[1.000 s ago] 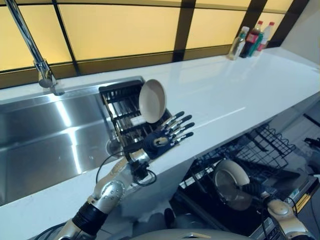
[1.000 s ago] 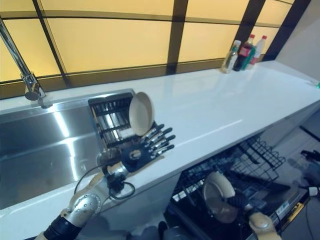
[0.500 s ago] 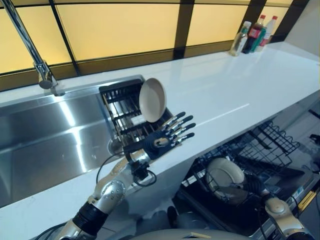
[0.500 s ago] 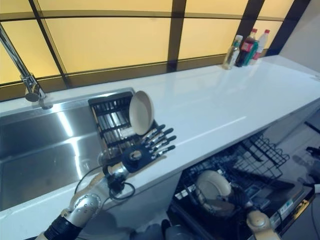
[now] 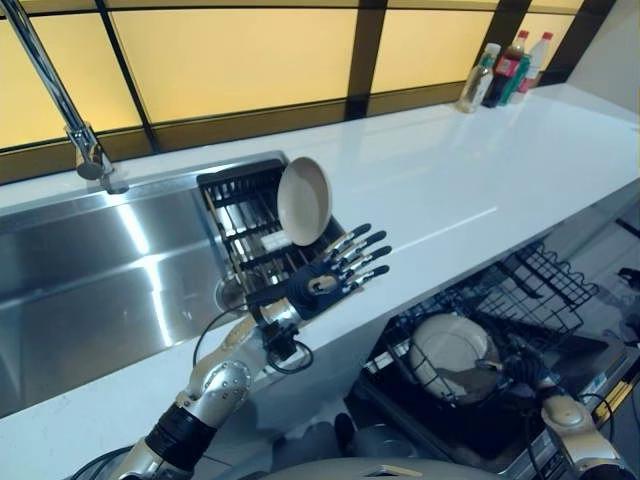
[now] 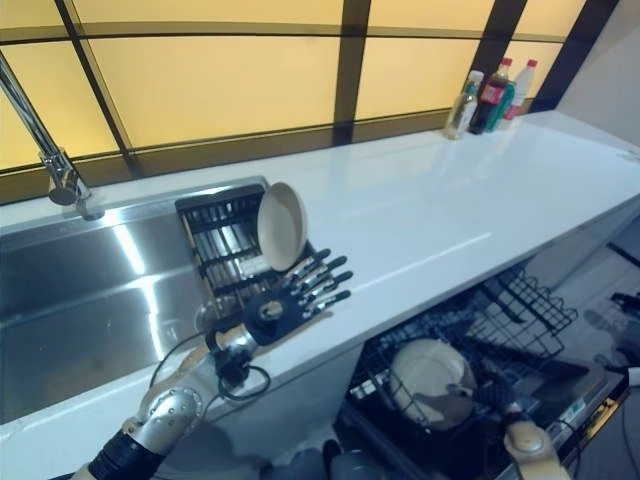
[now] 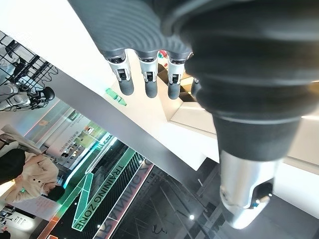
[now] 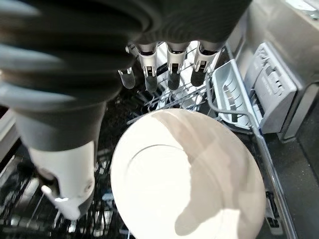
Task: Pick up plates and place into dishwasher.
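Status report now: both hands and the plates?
Left hand open over counter. Right hand open above plate in dishwasher rack. Second plate in sink rack.

One cream plate (image 5: 304, 200) stands upright on its edge in the black drying rack (image 5: 240, 215) at the right end of the steel sink (image 5: 90, 280). A second cream plate (image 8: 187, 181) lies tilted in the lower dishwasher rack (image 5: 480, 330), its round face turned up, resting on the wires.
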Robot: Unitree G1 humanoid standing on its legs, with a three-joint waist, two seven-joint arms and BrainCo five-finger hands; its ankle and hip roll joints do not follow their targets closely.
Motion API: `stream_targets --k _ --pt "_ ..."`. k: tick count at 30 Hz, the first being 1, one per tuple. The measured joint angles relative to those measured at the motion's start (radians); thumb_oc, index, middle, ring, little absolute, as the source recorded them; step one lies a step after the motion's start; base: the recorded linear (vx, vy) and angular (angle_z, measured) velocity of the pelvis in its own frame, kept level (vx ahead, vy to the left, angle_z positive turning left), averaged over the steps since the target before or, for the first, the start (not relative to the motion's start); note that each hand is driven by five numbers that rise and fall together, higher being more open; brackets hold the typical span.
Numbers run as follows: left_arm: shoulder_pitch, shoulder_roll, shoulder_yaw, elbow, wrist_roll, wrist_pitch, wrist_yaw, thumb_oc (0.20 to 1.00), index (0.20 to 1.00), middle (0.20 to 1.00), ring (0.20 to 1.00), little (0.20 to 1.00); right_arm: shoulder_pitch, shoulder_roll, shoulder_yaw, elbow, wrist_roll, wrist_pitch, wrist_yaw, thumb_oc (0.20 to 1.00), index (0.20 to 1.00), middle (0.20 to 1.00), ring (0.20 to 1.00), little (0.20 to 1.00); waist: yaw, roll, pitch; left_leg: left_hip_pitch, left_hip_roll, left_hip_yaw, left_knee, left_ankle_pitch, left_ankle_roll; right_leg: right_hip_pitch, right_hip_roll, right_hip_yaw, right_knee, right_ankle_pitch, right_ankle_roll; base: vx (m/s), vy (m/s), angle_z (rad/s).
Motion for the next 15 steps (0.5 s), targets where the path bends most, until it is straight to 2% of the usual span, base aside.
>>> stream_targets --k 4,9,12,15 --pt "0.000 0.000 0.011 0.000 0.000 0.000 -0.001 1.000 1.000 1.000 1.000 1.000 0.004 0.001 -0.072 -0.002 0.059 -0.020 -0.028 1.000 1.000 1.000 1.000 1.000 -0.003 0.001 -0.001 0.002 -0.002 0.005 -0.004 0.000 0.000 -0.001 0.000 0.005 -0.002 0.000 0.000 -0.02 0.049 -0.03" --pt "-0.005 -0.011 0.040 0.000 0.000 -0.007 0.008 1.000 1.000 1.000 1.000 1.000 0.004 0.003 -0.186 -0.003 0.175 -0.047 -0.111 1.000 1.000 1.000 1.000 1.000 -0.006 0.005 -0.003 0.003 -0.003 0.008 -0.008 0.000 0.000 -0.002 0.000 0.011 -0.003 0.000 0.000 -0.01 0.045 -0.02" --pt "-0.008 -0.013 0.040 0.000 0.000 -0.011 0.020 1.000 1.000 1.000 1.000 1.000 -0.006 0.027 -0.256 -0.015 0.290 -0.083 -0.171 1.000 1.000 1.000 1.000 1.000 -0.024 0.010 -0.006 0.003 -0.004 0.008 -0.009 0.000 0.001 -0.002 0.000 0.013 -0.004 0.000 0.000 -0.01 0.052 0.00" --pt "-0.009 -0.018 0.039 0.000 0.000 -0.020 0.028 1.000 1.000 1.000 1.000 1.000 -0.011 0.089 -0.344 -0.064 0.425 -0.146 -0.249 1.000 1.000 1.000 1.000 1.000 -0.031 0.031 -0.017 0.003 -0.005 0.011 -0.013 0.000 0.001 -0.006 0.000 0.016 -0.005 0.000 -0.001 0.00 0.061 -0.04"
